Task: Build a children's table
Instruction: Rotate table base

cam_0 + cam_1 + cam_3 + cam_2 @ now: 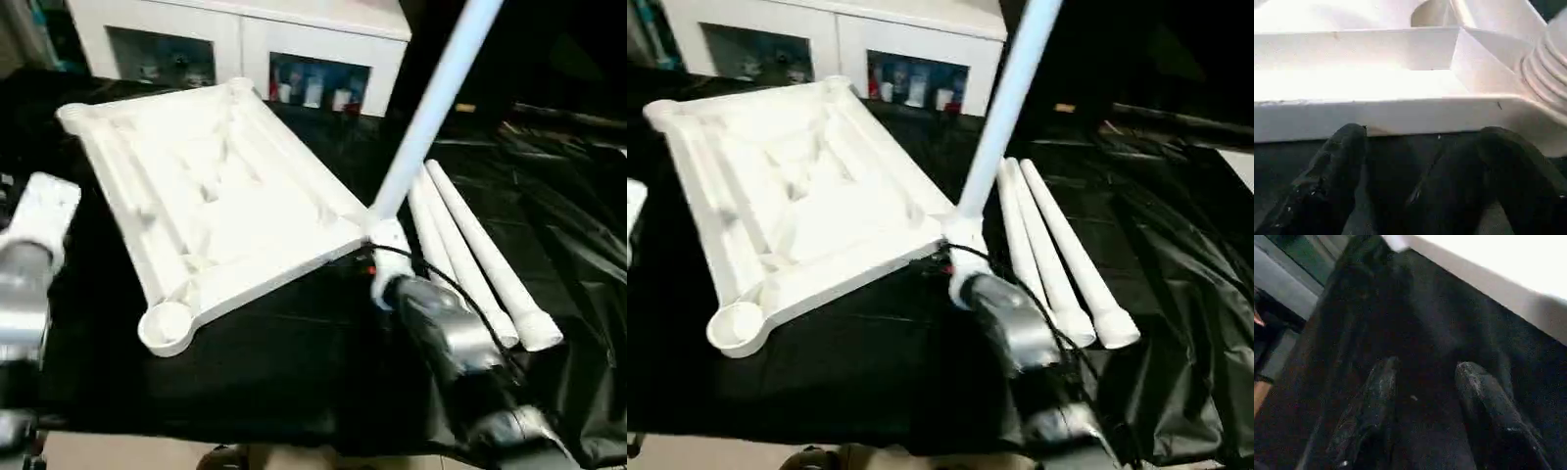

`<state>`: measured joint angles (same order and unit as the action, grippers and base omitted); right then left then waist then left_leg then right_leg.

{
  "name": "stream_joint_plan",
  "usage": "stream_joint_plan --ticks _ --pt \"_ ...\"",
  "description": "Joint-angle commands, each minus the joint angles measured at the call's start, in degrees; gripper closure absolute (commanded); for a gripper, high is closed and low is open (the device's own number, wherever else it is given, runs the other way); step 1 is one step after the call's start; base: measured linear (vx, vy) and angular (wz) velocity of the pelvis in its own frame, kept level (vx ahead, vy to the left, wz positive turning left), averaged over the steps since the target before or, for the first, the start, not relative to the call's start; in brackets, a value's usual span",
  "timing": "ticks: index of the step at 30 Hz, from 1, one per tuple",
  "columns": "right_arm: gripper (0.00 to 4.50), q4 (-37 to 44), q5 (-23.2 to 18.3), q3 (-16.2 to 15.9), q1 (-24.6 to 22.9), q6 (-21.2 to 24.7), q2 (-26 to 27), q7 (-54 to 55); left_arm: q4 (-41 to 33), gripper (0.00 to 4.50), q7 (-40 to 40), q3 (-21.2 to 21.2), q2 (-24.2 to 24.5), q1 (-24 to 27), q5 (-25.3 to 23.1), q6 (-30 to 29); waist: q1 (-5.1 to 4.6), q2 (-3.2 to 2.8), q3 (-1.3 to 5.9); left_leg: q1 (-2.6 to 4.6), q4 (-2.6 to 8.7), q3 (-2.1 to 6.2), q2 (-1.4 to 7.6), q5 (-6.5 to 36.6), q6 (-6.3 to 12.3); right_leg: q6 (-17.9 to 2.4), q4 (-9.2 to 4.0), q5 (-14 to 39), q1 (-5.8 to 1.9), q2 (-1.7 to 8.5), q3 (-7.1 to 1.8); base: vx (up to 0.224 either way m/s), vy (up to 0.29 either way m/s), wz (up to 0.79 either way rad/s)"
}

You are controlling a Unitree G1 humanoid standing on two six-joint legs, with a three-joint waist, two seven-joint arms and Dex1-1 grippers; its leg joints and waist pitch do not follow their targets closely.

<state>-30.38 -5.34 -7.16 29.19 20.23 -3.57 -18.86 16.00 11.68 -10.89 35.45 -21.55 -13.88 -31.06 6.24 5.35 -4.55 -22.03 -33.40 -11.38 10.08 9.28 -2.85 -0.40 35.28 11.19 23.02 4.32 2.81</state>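
- Right forearm (446, 328) nearest, at 5 o'clock of the head view, reaching to the near-right corner of the children's table (216, 196).
- Table top upside down on the black-clothed worktop (274, 372), ribbed underside up.
- Right jaws: wide apart, gripping nothing, tips just short of the table top's edge.
- Left jaws: parted, empty, over bare cloth at about 9 o'clock of the top.
- Standing leg (431, 108) in the near-right socket, leaning toward 1 o'clock, unheld.
- Screw rings (1547, 63) exposed at its base; probably not fully seated.
- Risk: leg toppling or popping out, given the lean and no grip on it.
- Risk: nudge from the right forearm shifting the top on the slick cloth, or the falling leg scattering the loose legs (470, 255) lying side by side at 3 o'clock.
- Sockets: near-left socket (167, 325) empty; far-left socket (73, 117) and far-right socket (240, 90) apparently empty.
- Cabinet (245, 29) at 12 o'clock: small items behind glass, too blurred to name.
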Motion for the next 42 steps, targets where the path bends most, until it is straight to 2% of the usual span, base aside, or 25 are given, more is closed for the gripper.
stream_joint_plan --ticks 1,6,7,8,12,15,16,17,19,21,22,24,25,27,28,30,32,33,34,35,38,39,40,41,42 --pt "0.58 -2.79 0.77 0.76 1.33 -1.95 -0.03 0.13 -3.69 2.41 3.09 2.54 -1.22 0.84 1.77 -3.02 -0.33 -2.11 4.04 2.20 4.60 1.76 3.42 14.67 -3.88 -11.37 -3.13 5.36 -1.59 4.13 -2.62 0.000 0.000 0.00" --pt "0.58 -6.44 0.83 0.69 3.38 -4.25 0.72 -1.35 -7.16 2.41 8.96 4.64 -2.88 1.70 5.45 -5.53 -0.60 -1.98 4.05 1.95 4.65 1.85 3.21 17.52 -4.19 -10.49 -3.65 9.14 -1.61 4.14 -2.76 0.000 0.000 0.00" --pt "0.58 -7.10 0.84 0.56 3.78 -4.61 0.85 -1.67 -8.09 2.41 9.96 4.87 -3.20 1.86 6.29 -6.17 -0.56 -2.00 4.06 2.09 4.65 1.90 3.28 17.64 -3.99 -10.23 -3.73 9.58 -1.55 4.26 -2.77 0.000 0.000 0.00" --pt "0.58 -8.68 0.96 0.22 4.59 -5.54 1.11 -2.19 -10.85 2.41 13.47 6.72 -3.16 2.76 8.23 -7.45 -0.65 -2.07 4.09 2.06 4.64 1.94 3.31 17.54 -3.87 -10.27 -3.72 9.65 -1.53 4.23 -2.75 0.000 0.000 0.00" --pt "0.58 -10.58 1.11 -0.20 5.39 -7.47 1.25 -2.87 -14.35 2.41 18.35 9.61 -2.40 4.29 10.21 -8.18 -0.52 -2.16 4.24 2.21 4.50 1.77 3.35 16.28 -3.74 -10.76 -3.47 7.95 -1.39 4.04 -2.69 0.000 0.000 0.00" --pt "0.58 -12.39 0.98 0.45 6.15 -9.47 1.52 -3.62 -18.53 2.41 22.17 13.11 -2.38 5.75 11.56 -11.91 -0.57 -2.14 4.29 1.90 4.51 1.80 3.34 15.47 -3.70 -11.15 -3.15 6.67 -1.71 4.02 -2.61 0.000 0.000 0.00" --pt "0.58 -12.11 0.62 0.90 6.12 -9.74 1.65 -3.91 -18.86 2.41 22.40 14.09 -2.84 5.76 11.43 -12.35 -0.57 -2.07 4.29 2.12 4.39 1.60 3.28 15.38 -3.48 -11.17 -3.26 6.38 -1.55 3.94 -2.71 0.000 0.000 0.00" --pt "0.58 -11.12 0.34 1.12 5.87 -9.59 1.68 -3.99 -18.43 2.41 21.97 14.61 -3.55 5.44 11.10 -12.29 -0.52 -2.20 4.37 1.96 4.39 1.64 3.26 14.83 -3.34 -11.10 -3.17 5.84 -1.74 3.92 -2.73 0.000 0.000 0.00" --pt "0.58 -10.05 0.07 1.40 5.60 -9.41 1.68 -3.99 -17.96 2.41 21.30 15.08 -4.59 4.96 10.84 -12.17 -0.62 -2.04 4.39 1.84 4.39 1.65 3.23 14.34 -3.20 -10.98 -3.17 5.34 -1.93 3.90 -2.73 0.000 0.000 0.00" --pt "0.58 -8.28 -0.28 1.69 5.05 -8.80 1.61 -3.82 -16.99 2.41 20.11 15.49 -6.35 4.11 10.53 -11.49 -0.66 -2.04 4.43 1.95 4.30 1.62 3.20 14.36 -3.16 -10.71 -3.23 5.52 -1.96 3.88 -2.75 0.000 0.000 0.00" --pt "0.58 -5.62 -0.35 1.88 4.03 -7.97 1.32 -3.13 -15.65 2.41 18.42 16.01 -8.80 2.89 10.13 -10.17 -0.73 -2.36 4.39 1.88 4.38 1.65 3.19 14.28 -3.24 -10.51 -3.34 5.39 -1.97 3.75 -2.76 0.000 0.000 0.00" --pt "0.58 -4.05 -0.50 2.19 3.42 -7.49 1.16 -2.60 -14.90 2.41 17.28 16.12 -10.35 2.20 10.01 -9.75 -0.61 -2.22 4.46 1.99 4.36 1.68 3.16 14.55 -3.42 -10.18 -3.35 5.62 -2.00 3.68 -2.69 0.000 0.000 0.00" --pt "0.58 -2.71 -0.40 2.47 2.93 -7.28 0.85 -2.01 -14.37 2.41 16.51 16.47 -11.57 1.57 10.03 -9.43 -0.56 -2.41 4.54 1.96 4.32 1.75 3.17 15.28 -3.52 -10.01 -3.35 6.50 -1.99 3.83 -2.72 0.000 0.000 0.00" --pt "0.58 2.83 -0.51 3.74 1.46 -5.33 -0.41 -0.44 -13.42 2.41 15.53 17.88 -13.80 0.32 9.95 -8.61 -0.53 -2.25 4.47 2.08 4.33 1.78 3.19 15.91 -3.61 -9.34 -3.64 7.40 -1.84 3.73 -2.71 0.000 0.000 0.00" --pt "0.58 2.83 -0.51 3.74 1.46 -5.33 -0.41 -0.44 -13.42 2.41 15.53 17.88 -13.80 0.32 9.95 -8.61 -0.53 -2.25 4.47 2.08 4.33 1.78 3.19 15.91 -3.61 -9.34 -3.64 7.40 -1.84 3.73 -2.71 0.000 0.000 0.00" --pt "0.58 5.92 -0.70 4.55 0.85 -3.97 -1.10 0.31 -13.28 2.41 15.26 18.58 -14.74 -0.13 9.95 -8.16 -0.56 -2.14 4.42 1.83 4.40 1.85 3.14 15.85 -3.46 -8.83 -3.76 8.01 -1.99 3.70 -2.69 0.000 0.000 0.00" --pt "0.58 12.37 -0.91 6.51 0.26 1.74 -2.88 1.76 -13.19 2.41 15.19 20.41 -16.41 -0.81 9.66 -6.96 -0.63 -2.13 4.37 1.87 4.34 1.86 3.05 14.95 -3.11 -8.25 -3.73 7.18 -2.06 3.43 -2.72 0.000 0.000 0.00" --pt "0.58 15.51 -1.22 7.52 0.39 6.41 -4.17 2.06 -13.27 2.41 15.55 21.26 -16.91 -1.05 9.58 -6.76 -0.50 -2.47 4.62 1.98 4.20 1.86 3.09 14.50 -3.14 -8.29 -3.51 6.37 -2.07 3.54 -2.69 0.000 0.000 0.00" --pt "0.58 15.51 -1.22 7.52 0.39 6.41 -4.17 2.06 -13.27 2.41 15.55 21.26 -16.91 -1.05 9.58 -6.76 -0.62 -2.34 4.52 2.02 4.20 1.81 3.04 14.04 -3.03 -8.16 -3.60 5.73 -2.06 3.27 -2.69 0.000 0.000 0.00" --pt "0.58 19.82 -2.28 9.44 0.89 15.09 -6.57 1.94 -13.17 2.41 16.61 21.87 -17.23 -1.30 9.68 -4.56 -0.59 -2.21 4.63 1.74 4.04 1.74 2.84 12.51 -2.60 -8.36 -3.42 3.93 -2.35 3.24 -2.66 0.000 0.000 0.00" --pt "0.33 21.13 -2.92 10.88 1.34 19.22 -7.77 2.24 -13.52 2.31 18.31 21.79 -16.48 -1.30 10.30 -3.65 -0.51 -2.17 4.68 1.67 3.91 1.65 2.83 12.05 -2.34 -8.66 -3.53 4.56 -2.34 3.51 -2.65 0.000 0.000 0.00" --pt "0.33 21.52 -2.72 12.70 2.04 23.41 -8.65 3.87 -14.06 2.31 20.69 21.60 -15.35 -1.24 11.31 -1.72 -0.51 -2.18 4.69 1.78 3.89 1.69 2.74 12.20 -2.35 -8.71 -3.68 5.96 -2.33 3.52 -2.64 0.000 0.000 0.00" --pt "0.22 21.52 -2.72 12.70 2.04 23.41 -8.65 3.87 -14.06 2.31 20.69 21.60 -15.35 -1.24 11.31 -1.72 -0.51 -2.18 4.69 1.78 3.89 1.69 2.74 12.20 -2.35 -8.71 -3.68 5.96 -2.33 3.52 -2.64 0.000 0.000 0.00" --pt "0.14 20.80 -3.12 14.49 3.45 29.32 -10.16 5.26 -16.92 2.31 27.49 21.00 -12.95 -0.98 15.38 -0.10 -0.67 -1.79 4.64 1.84 3.90 1.62 2.81 12.71 -2.83 -8.79 -3.80 7.33 -2.17 3.53 -2.59 0.000 0.000 0.00" --pt "0.05 20.80 -3.12 14.49 3.45 29.32 -10.16 5.26 -16.92 2.31 27.49 21.00 -12.95 -0.98 15.38 -0.10 -0.61 -1.97 4.87 1.86 3.89 1.68 2.75 12.10 -2.97 -9.29 -3.45 7.40 -2.33 3.61 -2.56 0.000 0.000 0.00"
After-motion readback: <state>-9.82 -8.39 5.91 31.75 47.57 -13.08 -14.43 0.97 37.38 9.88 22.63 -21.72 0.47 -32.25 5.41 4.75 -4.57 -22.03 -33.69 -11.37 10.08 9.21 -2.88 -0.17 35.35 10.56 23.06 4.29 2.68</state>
